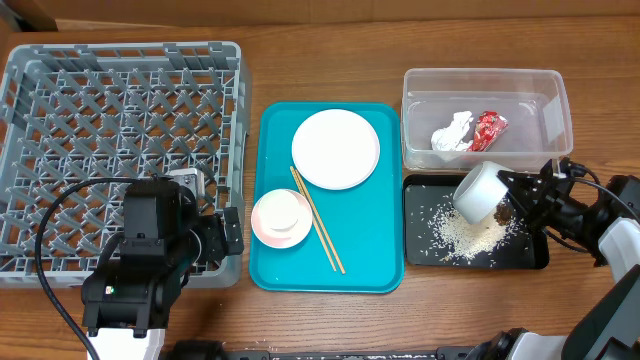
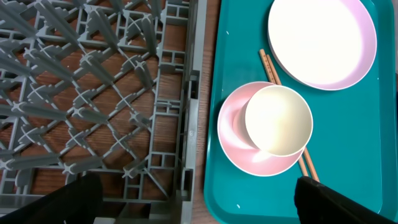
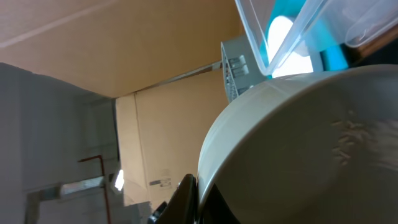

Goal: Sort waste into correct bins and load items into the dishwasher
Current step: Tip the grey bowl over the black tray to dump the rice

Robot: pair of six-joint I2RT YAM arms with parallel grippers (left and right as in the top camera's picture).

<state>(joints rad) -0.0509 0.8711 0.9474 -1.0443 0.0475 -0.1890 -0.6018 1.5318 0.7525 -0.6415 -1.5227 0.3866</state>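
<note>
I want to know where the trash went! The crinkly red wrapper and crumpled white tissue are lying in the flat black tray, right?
Not quite. The crinkly red wrapper and crumpled white tissue are lying in the clear, deep plastic tub, not the flat black tray. The overhead view shows it; the black tray holds loose white rice grains.

The rack (image 1: 120, 100) lies open from above, with pegs (image 2: 93, 74) standing close together all over it. Only a narrow strip of table (image 1: 252, 150) parts it from the teal tray (image 1: 370, 240), whose lower right part is bare. A tilted bowl (image 1: 480, 190) overhangs the black tray's (image 1: 418, 195) upper middle.
</note>
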